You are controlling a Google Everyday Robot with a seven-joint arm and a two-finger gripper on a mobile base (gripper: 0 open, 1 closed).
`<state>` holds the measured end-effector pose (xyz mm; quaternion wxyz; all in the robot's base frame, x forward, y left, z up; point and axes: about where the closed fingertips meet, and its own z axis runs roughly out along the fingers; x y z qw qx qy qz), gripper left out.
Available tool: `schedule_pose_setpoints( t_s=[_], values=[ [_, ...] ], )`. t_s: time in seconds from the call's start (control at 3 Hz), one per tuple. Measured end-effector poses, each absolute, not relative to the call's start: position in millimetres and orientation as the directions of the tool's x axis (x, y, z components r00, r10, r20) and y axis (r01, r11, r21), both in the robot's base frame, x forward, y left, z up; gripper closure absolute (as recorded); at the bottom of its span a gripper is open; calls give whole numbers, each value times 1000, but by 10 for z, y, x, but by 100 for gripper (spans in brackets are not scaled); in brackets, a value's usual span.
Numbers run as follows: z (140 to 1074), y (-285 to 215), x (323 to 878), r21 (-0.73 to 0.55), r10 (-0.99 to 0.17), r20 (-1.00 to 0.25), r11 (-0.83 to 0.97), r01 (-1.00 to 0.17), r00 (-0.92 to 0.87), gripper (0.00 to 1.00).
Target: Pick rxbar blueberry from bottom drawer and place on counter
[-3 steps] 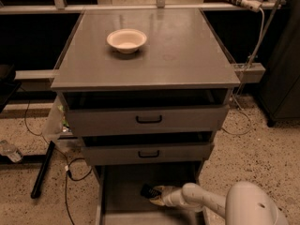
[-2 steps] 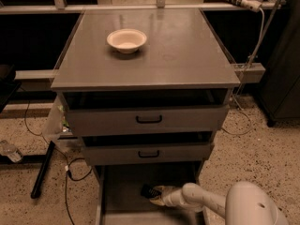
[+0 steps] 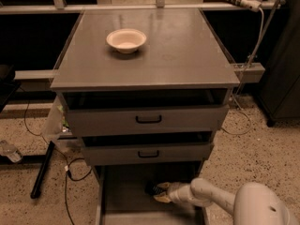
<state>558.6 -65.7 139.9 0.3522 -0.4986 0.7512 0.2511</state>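
Observation:
The bottom drawer point(image 3: 122, 196) is pulled out, showing its flat grey floor. A small dark rxbar blueberry point(image 3: 151, 188) is held in my gripper just off the floor near the drawer's middle, under the second drawer's front. My gripper point(image 3: 159, 191) reaches in from the lower right on a white arm point(image 3: 211, 198). Its pale fingers point(image 3: 163, 198) sit around the bar's right end. The counter point(image 3: 178, 50) is the wide grey top of the cabinet above.
A cream bowl point(image 3: 126, 40) stands on the counter's back left. The two upper drawers point(image 3: 148, 119) with black handles are slightly open and overhang the bottom drawer. Cables and a black bar point(image 3: 42, 170) lie on the speckled floor at the left.

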Motion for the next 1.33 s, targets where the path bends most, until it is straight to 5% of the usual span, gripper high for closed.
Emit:
schedule_pose_setpoints(
  t_s=[1.33],
  values=[
    [3519, -1944, 5560, -197, -616, -782, 391, -899, -97, 100]
  ],
)
